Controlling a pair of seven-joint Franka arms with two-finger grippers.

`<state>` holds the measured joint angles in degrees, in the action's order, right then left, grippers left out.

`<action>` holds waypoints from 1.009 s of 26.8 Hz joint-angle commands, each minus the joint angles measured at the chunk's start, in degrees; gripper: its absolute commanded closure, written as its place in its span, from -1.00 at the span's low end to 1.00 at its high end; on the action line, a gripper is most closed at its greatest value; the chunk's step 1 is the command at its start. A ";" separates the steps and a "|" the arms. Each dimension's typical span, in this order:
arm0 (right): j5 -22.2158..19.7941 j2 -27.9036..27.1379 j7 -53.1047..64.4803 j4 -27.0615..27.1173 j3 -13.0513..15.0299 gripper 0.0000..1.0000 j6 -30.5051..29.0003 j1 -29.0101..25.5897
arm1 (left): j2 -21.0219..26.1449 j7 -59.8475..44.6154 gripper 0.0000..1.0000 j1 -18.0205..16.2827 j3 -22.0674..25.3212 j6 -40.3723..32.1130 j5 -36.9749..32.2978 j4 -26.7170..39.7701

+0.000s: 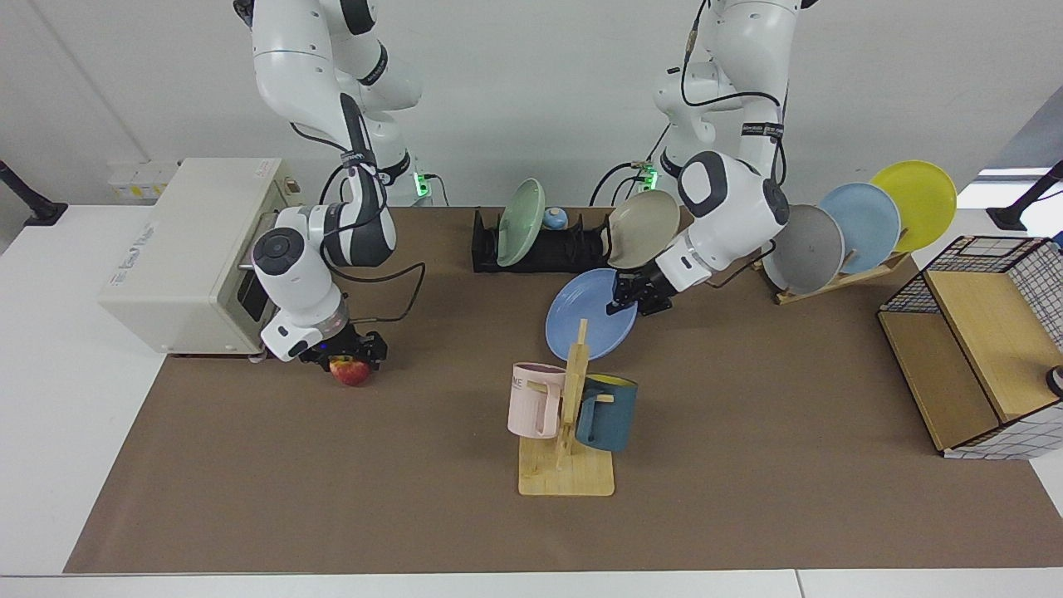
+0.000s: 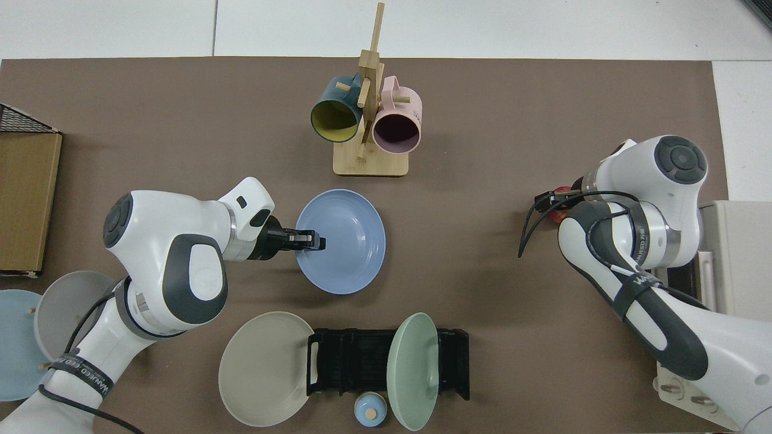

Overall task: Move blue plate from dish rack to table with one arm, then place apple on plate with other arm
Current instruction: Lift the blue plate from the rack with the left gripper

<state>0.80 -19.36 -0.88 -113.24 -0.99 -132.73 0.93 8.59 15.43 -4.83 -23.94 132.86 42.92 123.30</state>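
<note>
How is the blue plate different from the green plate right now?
The blue plate is out of the dish rack, gripped at its rim by the left gripper and lying nearly flat over the table; the green plate stands on edge in the rack, with nothing holding it. One is periwinkle blue, the other pale green. Both are round, shallow and look alike in width.

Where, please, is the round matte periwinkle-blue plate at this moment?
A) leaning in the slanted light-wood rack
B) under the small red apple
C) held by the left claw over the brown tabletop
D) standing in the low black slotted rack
C: the left claw grips the round matte periwinkle-blue plate by its rim, out in front of the low black slotted rack.
</note>
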 commanded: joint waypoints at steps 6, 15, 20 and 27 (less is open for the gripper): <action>0.00 0.55 1.23 -0.59 -0.41 1.00 -1.22 -0.32 | 4.68 1.45 0.68 1.23 -0.23 4.25 1.91 -1.75; 0.08 2.92 -1.32 4.16 -0.41 1.00 0.27 0.04 | 4.68 0.92 -0.69 3.25 -0.58 8.55 1.73 -1.22; 0.08 6.34 -2.64 4.78 -0.32 1.00 1.85 -0.05 | 4.59 0.57 -0.83 3.34 -0.58 8.46 1.47 -1.13; 0.08 7.58 -4.12 10.22 -0.59 1.00 8.62 1.00 | 1.09 -1.71 -0.84 3.25 -0.40 6.54 0.15 -1.40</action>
<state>0.79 -12.54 -2.53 -106.45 -1.08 -128.36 1.15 12.75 15.83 -2.07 -24.81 140.19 43.97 121.89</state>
